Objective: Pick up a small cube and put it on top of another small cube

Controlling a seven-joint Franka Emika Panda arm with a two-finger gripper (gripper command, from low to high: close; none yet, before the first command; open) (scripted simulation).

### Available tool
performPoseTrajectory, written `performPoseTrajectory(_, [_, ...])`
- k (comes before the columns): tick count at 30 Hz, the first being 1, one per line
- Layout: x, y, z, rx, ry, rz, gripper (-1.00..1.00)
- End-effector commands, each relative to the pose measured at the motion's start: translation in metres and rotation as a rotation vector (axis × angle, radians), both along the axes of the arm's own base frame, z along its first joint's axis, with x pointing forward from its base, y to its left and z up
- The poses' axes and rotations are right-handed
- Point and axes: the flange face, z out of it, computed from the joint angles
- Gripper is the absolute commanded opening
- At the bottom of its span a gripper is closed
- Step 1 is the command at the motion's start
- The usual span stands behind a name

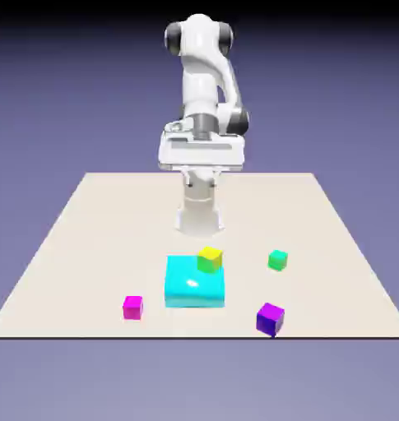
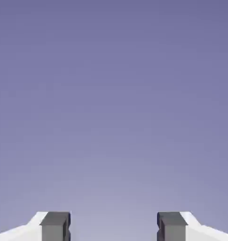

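Worktop [image 1: 79, 247]: flat, matte beige; arm [image 1: 204, 90] glossy white, raised well behind cyan block [image 1: 190, 288]; jaws [image 2: 114, 227] released, nothing between them, hand view shows only backdrop; task judged unstarted, grasp, lift and stacking all left; cyan block flat, shiny, largest; purple cube [image 1: 270, 318] near its exterior-view right; green cube [image 1: 277, 261] beyond that; yellow cube [image 1: 210, 259] touching its far corner; small cube [image 1: 133, 307], plain magenta, near its exterior-view left.

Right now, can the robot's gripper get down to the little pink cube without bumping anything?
Probably yes. The small magenta-pink cube sits alone on the table, apart from the flat cyan block and the other cubes. The gripper is open, holds nothing, and points at the backdrop, so it must swing down first.
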Motion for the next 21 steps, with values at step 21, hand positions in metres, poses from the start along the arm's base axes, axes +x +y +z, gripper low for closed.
performPoseTrajectory(21, [0.072,-0.155,-0.211,0.605,0.554,-1.254,0.00])
